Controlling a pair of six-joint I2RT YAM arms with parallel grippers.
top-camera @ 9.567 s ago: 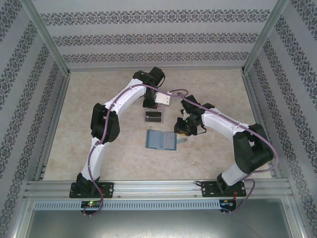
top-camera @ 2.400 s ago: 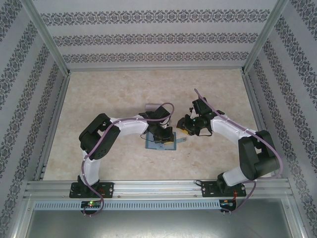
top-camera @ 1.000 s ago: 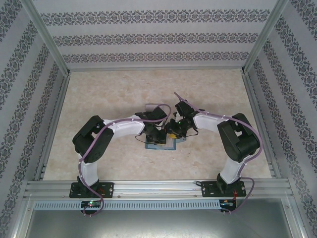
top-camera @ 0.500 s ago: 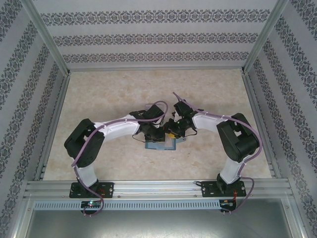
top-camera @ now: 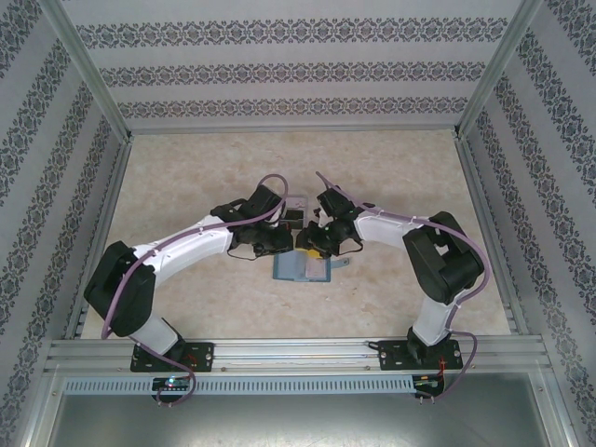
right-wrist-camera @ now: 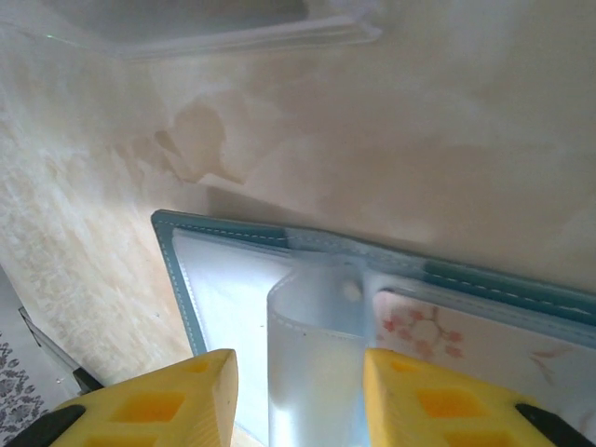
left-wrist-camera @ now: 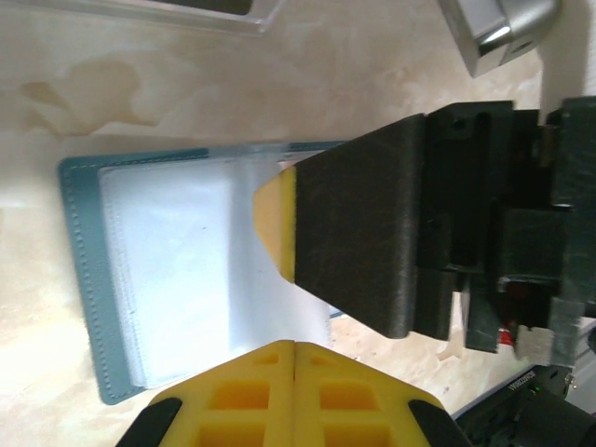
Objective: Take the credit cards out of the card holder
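Observation:
The teal card holder [top-camera: 300, 271] lies open on the table, its clear sleeves [left-wrist-camera: 177, 270] facing up. My right gripper [right-wrist-camera: 298, 396] hangs low over it, open, with one clear sleeve page [right-wrist-camera: 317, 363] curled upright between the yellow fingertips [right-wrist-camera: 200, 391]. Under the sleeve to the right shows a pale card face with a pink flower print [right-wrist-camera: 438, 340]. My left gripper [left-wrist-camera: 294, 346] is shut and empty, at the holder's edge, close to the right gripper's black finger [left-wrist-camera: 358, 233]. From above, the left gripper [top-camera: 285, 243] and right gripper [top-camera: 313, 248] meet at the holder's far edge.
A clear plastic tray [top-camera: 296, 209] with something dark in it sits just beyond the holder; its rim [right-wrist-camera: 233, 37] runs along the top of the right wrist view. Patterned walls and metal posts [top-camera: 88, 70] fence the table. Bare table lies left and right.
The left arm has swung outward to the left and drawn its shut gripper back off the holder towards its far-left edge. The right gripper has stayed over the holder, shifting a little to the left.

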